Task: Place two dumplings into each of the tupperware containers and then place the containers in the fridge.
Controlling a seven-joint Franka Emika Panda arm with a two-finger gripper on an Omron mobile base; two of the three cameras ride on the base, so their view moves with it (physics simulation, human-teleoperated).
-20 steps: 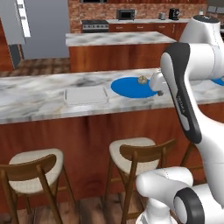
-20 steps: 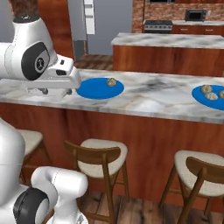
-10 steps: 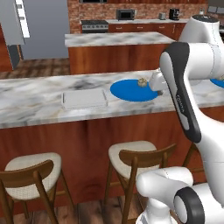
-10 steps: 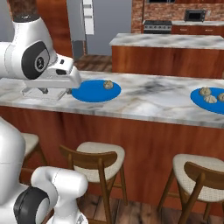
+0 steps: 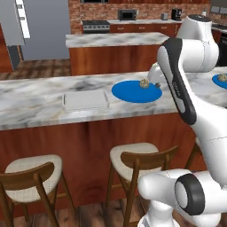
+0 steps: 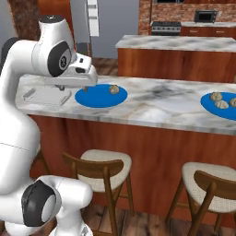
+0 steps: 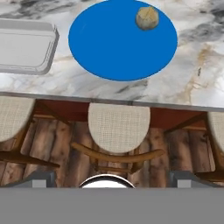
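A rendered kitchen with a long marble counter (image 5: 26, 95); the white arm's hand hovers above the counter's near edge, its camera looking straight down; the gripper (image 6: 71, 87) hangs under the hand in the right base view, over the left rim of a round blue plate (image 7: 122, 39), and its fingers stand fully apart with nothing between them; in the hand view the plate lies directly ahead of the gripper, and a single tan, wrinkled dumpling (image 7: 147, 18) sits near the plate's far right rim, well apart from the fingers; to the left of the plate in that view, just beside it but not touching, rests a shallow pale grey tupperware container (image 7: 24, 46) with low walls, with no dumpling visible in it; the left base view shows the same container (image 5: 85, 100) left of the plate (image 5: 133, 91), and the dumpling (image 5: 144, 83) at the plate's far edge, close to the arm's forearm; below the gripper, in front of the counter, stands a stool (image 7: 118, 129) with a pale woven seat and dark wooden back, with more stools to either side; far to the gripper's right along the counter, the right base view shows a second blue plate (image 6: 215, 109) carrying at least two more dumplings (image 6: 215, 96), partly cut off by the frame edge; well behind the gripper's side of the room, beyond a second marble-topped island (image 5: 111, 40), the tall grey fridge (image 5: 33, 29) stands at the far left with a door open.
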